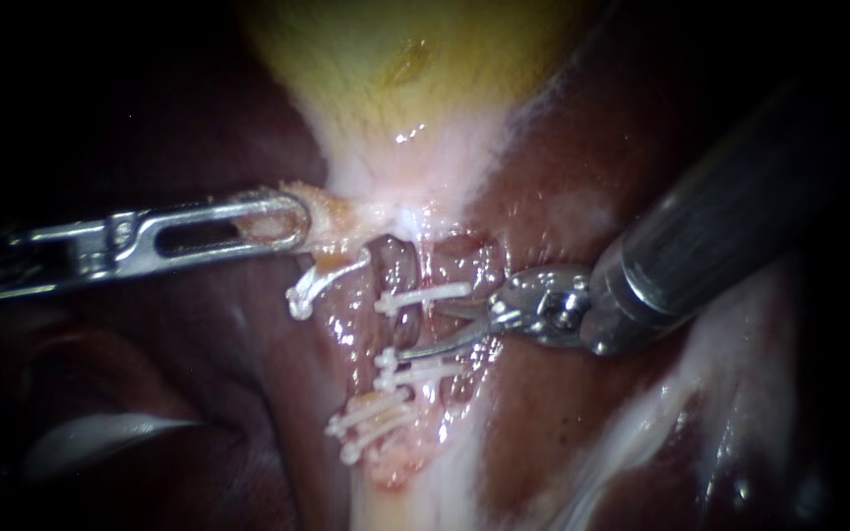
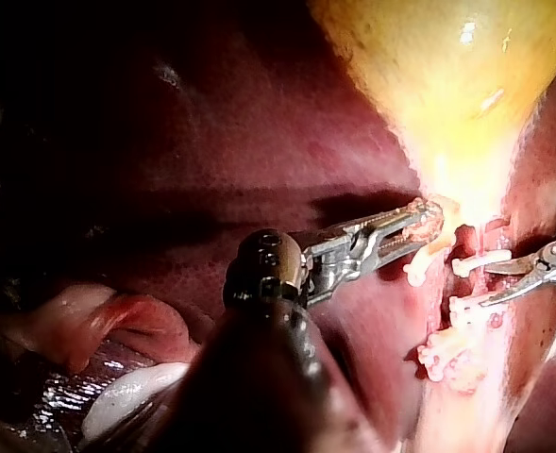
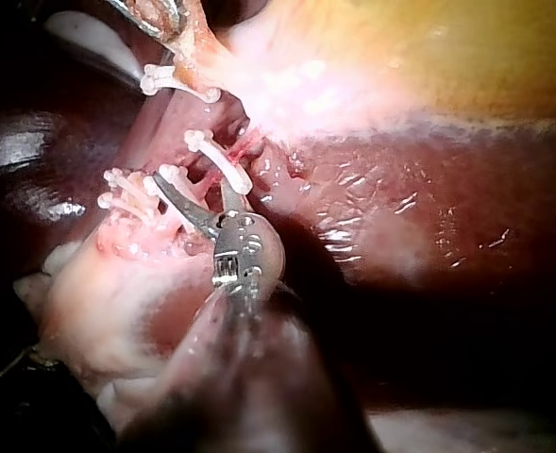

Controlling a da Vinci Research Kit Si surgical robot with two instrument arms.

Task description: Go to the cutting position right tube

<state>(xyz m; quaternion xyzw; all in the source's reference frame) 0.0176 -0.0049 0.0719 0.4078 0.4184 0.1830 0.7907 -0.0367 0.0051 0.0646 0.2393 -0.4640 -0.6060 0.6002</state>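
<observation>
My left instrument (image 1: 273, 222) comes in from the left, its slotted jaws shut on pale tissue at the neck of the yellow gallbladder (image 1: 395, 69). Below the neck run two reddish tubes crossed by white clips (image 1: 423, 295), (image 1: 415, 372). My right instrument (image 1: 417, 330) enters from the upper right; its two thin blades stand open, one on each side of the right tube (image 1: 456, 334), between the upper and lower clips. The right wrist view shows the blades (image 3: 193, 189) spread among the clips (image 3: 221, 160). In the left wrist view the left jaws (image 2: 417, 223) hold the neck tissue.
Dark red liver (image 1: 563, 413) surrounds the tubes on both sides. More clips (image 1: 371, 418) cluster on the pale stalk lower down, and one bent clip (image 1: 312, 285) hangs just under the left jaws. A white glistening fold (image 1: 100, 438) lies at lower left.
</observation>
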